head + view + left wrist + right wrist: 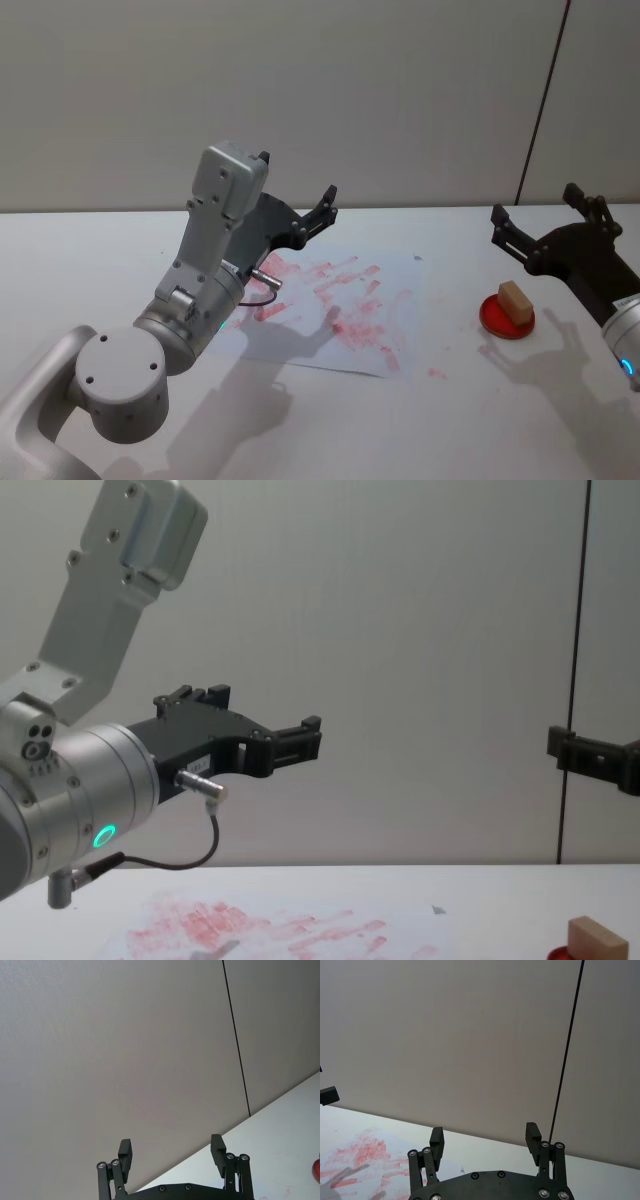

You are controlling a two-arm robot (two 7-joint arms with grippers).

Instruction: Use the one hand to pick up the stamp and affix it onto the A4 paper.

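My left gripper (296, 178) hangs raised over the near-left part of the desk (100, 260), its fingers spread apart and holding nothing, tilted up toward the wall rather than down at the work. It looks parked for this job.

Below and just beyond it lies the A4 paper (345, 300), flat on the desk and crowded with smudged red stamp marks. There is some cleaner white along its far and right edges.

Well to the right of the sheet, and apart from it, the stamp (514, 298) stands on the round red ink pad (495, 320), a small tan wooden block resting on the pad's upper face.

Farther right, my right gripper (535, 205) hovers in the air above and behind the stamp, fingers wide apart, touching nothing.

As I judge it, the task stands at its first step: the pick-up has not begun, and the right arm is the one placed to do it.

The next move calls for tipping that gripper down, lowering it so the open fingers straddle the block's narrow sides, and closing squarely so the block does not skid on the inked pad. Only then come the lift and the carry left to the paper.
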